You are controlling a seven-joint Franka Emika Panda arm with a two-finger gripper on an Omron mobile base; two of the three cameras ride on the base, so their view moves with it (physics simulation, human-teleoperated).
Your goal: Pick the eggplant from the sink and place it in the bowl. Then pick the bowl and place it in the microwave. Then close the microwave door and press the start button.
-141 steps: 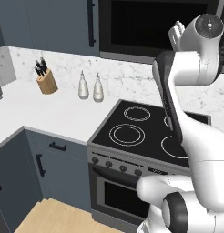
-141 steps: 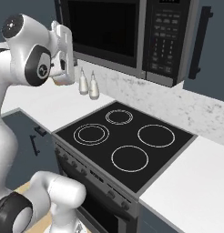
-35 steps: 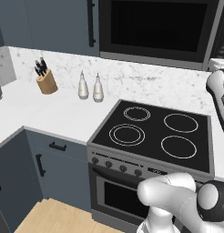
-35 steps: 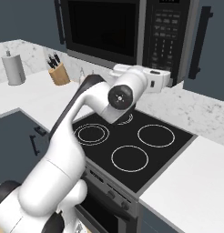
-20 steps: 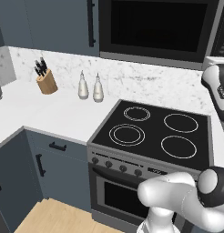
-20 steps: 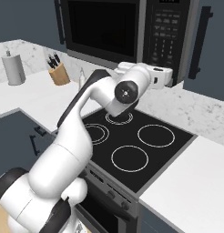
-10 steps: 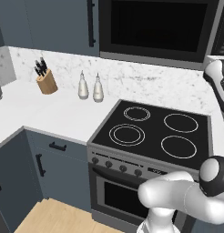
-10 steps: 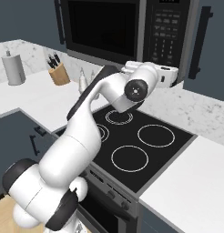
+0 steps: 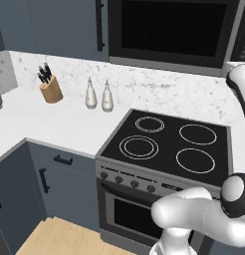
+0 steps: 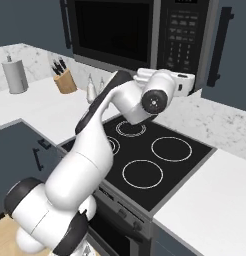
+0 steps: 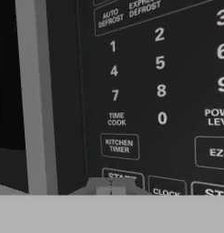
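- Step in hand, as judged from the scene: pressing the start button; the wide black microwave (image 10: 140,35) has its black-framed glass door (image 10: 112,31) shut flush with the body.
- The white arm's two-finger gripper (image 10: 187,84) sits at the lower edge of the dark keypad panel (image 10: 183,39), jaws pressed together into a single blunt tip and pinching nothing.
- In the hand view the closed tip (image 11: 111,187) lies directly over the outlined START key (image 11: 122,177), partly covering its lettering; the KITCHEN TIMER key (image 11: 119,146) is just above and the CLOCK key (image 11: 166,189) just beside.
- To press well: push straight along the gripper's axis, with no sideways drift toward the neighbouring keys.
- Keep the jaws closed so the tip stays narrow, and use a short, firm push.
- The bowl and eggplant are presumably behind the dark glass; they cannot be made out.
- The black four-ring cooktop (image 10: 145,152) lies below, well apart from the hand.
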